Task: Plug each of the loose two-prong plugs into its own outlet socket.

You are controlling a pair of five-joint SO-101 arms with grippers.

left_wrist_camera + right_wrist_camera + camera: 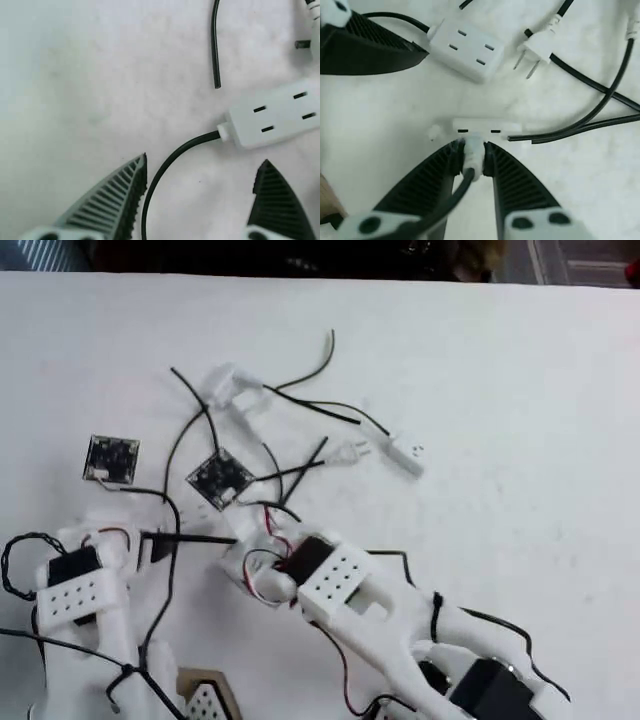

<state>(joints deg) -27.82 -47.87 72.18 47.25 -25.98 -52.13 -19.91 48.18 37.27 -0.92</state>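
In the high view, my left arm (pixel 75 595) is at the lower left of the table (pixel 520 360) and my right arm (pixel 335 580) at the lower centre. A loose plug (pixel 350 452) lies right of centre, just beside a white socket (pixel 408 453).

In the left wrist view, my left gripper (pixel 204 160) has its fingers wide apart and holds nothing. A socket block (pixel 280 112) lies near them, and its black cord (pixel 150 185) runs between them.

In the right wrist view, my right gripper (pixel 472 146) is clamped on a white plug (pixel 473 162). The front of the plug touches a flat outlet (pixel 485 123). I cannot see the prongs.
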